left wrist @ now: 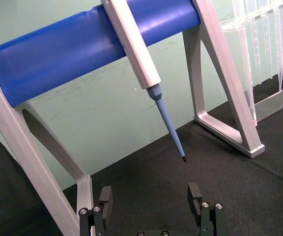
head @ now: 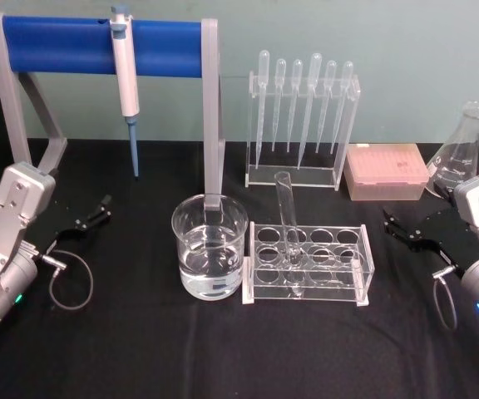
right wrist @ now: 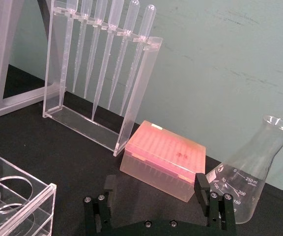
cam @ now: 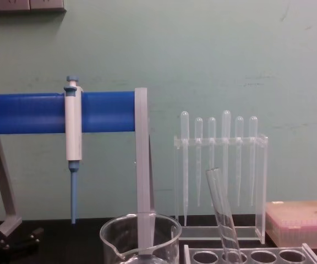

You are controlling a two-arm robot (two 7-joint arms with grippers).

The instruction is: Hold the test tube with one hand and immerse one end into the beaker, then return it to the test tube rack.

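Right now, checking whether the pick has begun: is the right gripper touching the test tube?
Apart. The head view shows the right gripper open beyond the rack, a wide gap from the test tube leaning in it.

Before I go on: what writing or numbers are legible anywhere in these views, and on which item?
"250ml": on the conical flask, beside its top graduation.
"200", "150", "100", "50": the same flask's scale.
Tiny word under "250ml": too small to read.
Dark marks on the pink tip box lid: not legible.
The beaker and the test tube: no readable markings.
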